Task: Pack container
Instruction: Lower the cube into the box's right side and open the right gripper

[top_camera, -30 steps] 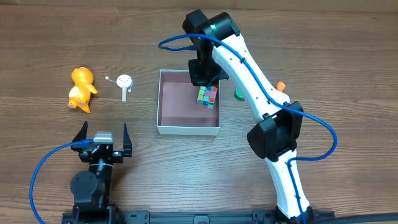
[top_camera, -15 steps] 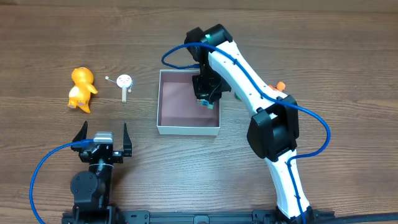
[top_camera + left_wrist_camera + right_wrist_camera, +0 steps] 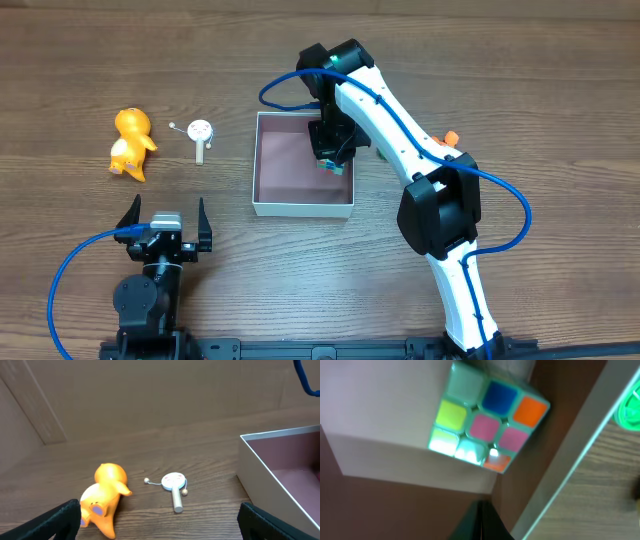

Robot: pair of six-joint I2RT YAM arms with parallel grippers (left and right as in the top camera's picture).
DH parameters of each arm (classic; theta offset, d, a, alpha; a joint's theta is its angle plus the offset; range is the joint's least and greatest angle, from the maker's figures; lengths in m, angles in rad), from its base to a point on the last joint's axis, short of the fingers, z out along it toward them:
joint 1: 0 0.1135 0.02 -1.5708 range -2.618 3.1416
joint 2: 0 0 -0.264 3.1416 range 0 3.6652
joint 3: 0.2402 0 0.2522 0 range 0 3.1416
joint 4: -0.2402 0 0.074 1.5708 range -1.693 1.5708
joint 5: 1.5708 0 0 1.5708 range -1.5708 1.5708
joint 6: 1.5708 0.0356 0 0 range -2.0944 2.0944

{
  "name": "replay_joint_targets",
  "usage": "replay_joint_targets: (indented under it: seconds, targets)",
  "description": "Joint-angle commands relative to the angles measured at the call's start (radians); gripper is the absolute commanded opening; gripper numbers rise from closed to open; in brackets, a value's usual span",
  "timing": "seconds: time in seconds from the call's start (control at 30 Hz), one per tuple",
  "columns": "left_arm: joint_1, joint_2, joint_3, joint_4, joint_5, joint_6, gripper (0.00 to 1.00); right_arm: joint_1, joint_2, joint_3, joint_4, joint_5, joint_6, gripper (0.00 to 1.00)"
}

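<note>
The wooden table [image 3: 560,90] carries everything. The right arm [image 3: 400,110] reaches from the near edge across to the container [image 3: 303,208]. This shallow white-walled box with a reddish-brown floor sits about mid-table, a little toward the far edge. The arm's wrist hangs over the box's right side with its jaws shut narrow. The left arm [image 3: 150,290] sits at the near edge toward the left corner, its jaws spread wide and empty, facing the loose toys.

An orange duck [image 3: 130,143] lies toward the left edge. A colour cube [image 3: 487,422] is inside the box, close against the right wall and tilted in the right wrist view. I cannot tell whether the shut jaws pinch any part of it or merely hang over it. A small white rattle drum [image 3: 201,133] lies between the duck and the box. A green bit [image 3: 383,152] and a small orange bit [image 3: 452,137] lie just past the box's right wall, partly hidden by the arm.

The step in hand looks like setting the cube into the box. Next the right wrist must lift straight up, clear of the wall. The duck and rattle, not yet packed, suit the left arm, with its jaws coming down astride one toy.
</note>
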Motion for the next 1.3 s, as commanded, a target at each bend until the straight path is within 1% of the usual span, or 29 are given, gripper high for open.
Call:
replay_joint_targets:
  seconds: [0.0, 0.4, 0.5, 0.8, 0.87, 0.93, 1.03, 1.13, 1.17, 1.27]
  targets:
    - [0.006, 0.001, -0.003, 0.001, 0.017, 0.017, 1.0, -0.002, -0.005, -0.003, -0.014, 0.006, -0.002, 0.04]
    - [0.006, 0.001, -0.003, 0.001, 0.017, 0.017, 1.0, 0.001, -0.026, -0.003, -0.014, 0.019, -0.002, 0.04]
    - [0.006, 0.001, -0.003, 0.001, 0.017, 0.017, 1.0, 0.001, -0.063, -0.003, -0.014, -0.002, -0.002, 0.04]
    - [0.006, 0.001, -0.003, 0.001, 0.017, 0.017, 1.0, -0.001, -0.152, -0.005, -0.014, 0.018, -0.002, 0.04]
    - [0.006, 0.001, -0.003, 0.001, 0.017, 0.017, 1.0, -0.001, -0.185, -0.036, -0.014, 0.031, 0.003, 0.04]
    - [0.006, 0.001, -0.003, 0.001, 0.017, 0.017, 1.0, -0.002, -0.241, -0.156, -0.01, 0.136, 0.06, 0.04]
    - [0.006, 0.001, -0.003, 0.001, 0.017, 0.017, 1.0, -0.002, -0.246, -0.238, 0.06, 0.141, 0.061, 0.04]
    - [0.006, 0.001, -0.003, 0.001, 0.017, 0.017, 1.0, 0.0, -0.246, -0.245, 0.161, 0.101, 0.042, 0.04]
    - [0.006, 0.001, -0.003, 0.001, 0.017, 0.017, 1.0, 0.0, -0.246, -0.245, 0.18, 0.07, 0.02, 0.04]
    - [0.006, 0.001, -0.003, 0.001, 0.017, 0.017, 1.0, -0.002, -0.246, -0.245, 0.2, 0.063, 0.011, 0.04]
